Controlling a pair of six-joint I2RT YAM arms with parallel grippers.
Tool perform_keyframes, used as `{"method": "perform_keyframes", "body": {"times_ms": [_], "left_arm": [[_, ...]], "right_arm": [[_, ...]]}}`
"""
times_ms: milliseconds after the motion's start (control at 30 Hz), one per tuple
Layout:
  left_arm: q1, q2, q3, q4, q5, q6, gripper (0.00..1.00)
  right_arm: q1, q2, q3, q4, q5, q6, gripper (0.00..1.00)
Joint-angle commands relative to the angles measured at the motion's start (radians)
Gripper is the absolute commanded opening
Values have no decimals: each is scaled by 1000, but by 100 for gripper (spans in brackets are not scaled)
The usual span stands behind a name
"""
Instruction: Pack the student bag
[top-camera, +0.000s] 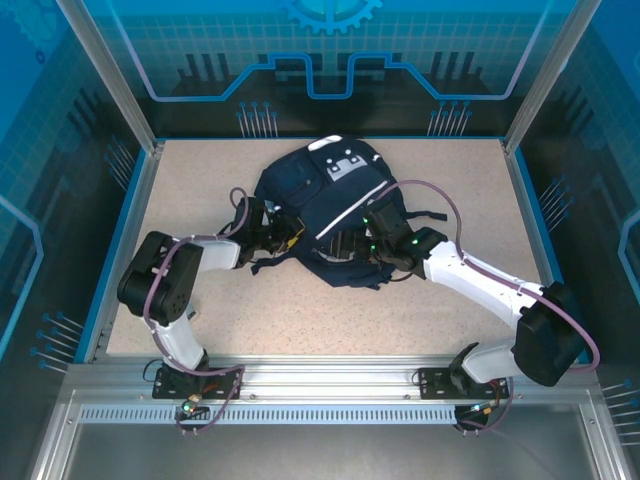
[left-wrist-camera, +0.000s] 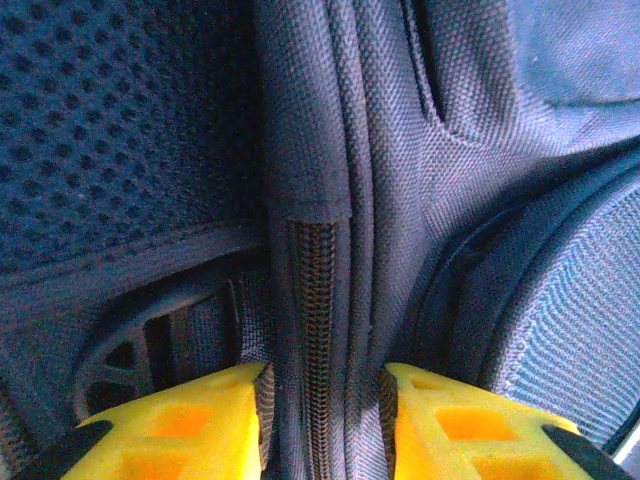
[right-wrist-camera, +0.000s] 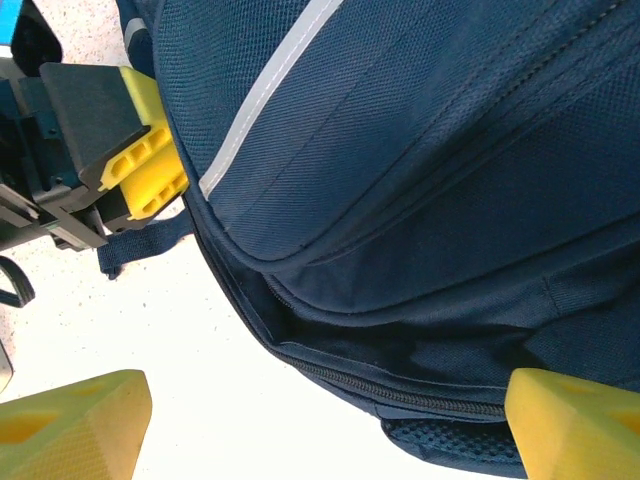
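The student bag (top-camera: 325, 205), a navy backpack with a white stripe and a pale patch near its top, lies flat in the middle of the table. My left gripper (top-camera: 285, 238) is at its left side. In the left wrist view that gripper (left-wrist-camera: 322, 420) is partly open around a fold of the bag's fabric, with a closed zipper (left-wrist-camera: 318, 300) running between the yellow fingers. My right gripper (top-camera: 385, 240) is at the bag's lower right edge. In the right wrist view the right gripper (right-wrist-camera: 325, 430) is open wide, and the bag's zippered rim (right-wrist-camera: 400, 390) lies between its fingers, untouched.
The bag rests on a beige speckled tabletop (top-camera: 300, 310) bounded by a blue rim and metal posts. Dark straps (top-camera: 265, 265) trail from the bag's near left side. The left gripper's yellow finger (right-wrist-camera: 150, 170) shows against the bag in the right wrist view.
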Motion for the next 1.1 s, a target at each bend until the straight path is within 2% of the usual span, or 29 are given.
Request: {"method": "perform_keyframes", "body": {"times_ms": [0, 267, 400, 567, 800, 933, 1067], "left_arm": [[6, 36, -16, 156, 62, -58, 34], [5, -17, -45, 223, 59, -72, 14], [3, -84, -51, 216, 56, -77, 9], [-18, -137, -4, 170, 64, -76, 7], [-56, -164, 76, 48, 64, -33, 6], [-67, -165, 98, 2, 62, -22, 6], [-75, -167, 102, -8, 62, -18, 6]], "right_arm": [[19, -2, 31, -28, 14, 0, 92], [29, -11, 31, -37, 31, -1, 91], [65, 10, 62, -100, 96, 14, 88], [164, 100, 152, -211, 229, 85, 75], [262, 259, 295, -235, 314, 146, 58], [267, 351, 377, -249, 331, 192, 53], [246, 406, 423, -241, 356, 256, 52]]}}
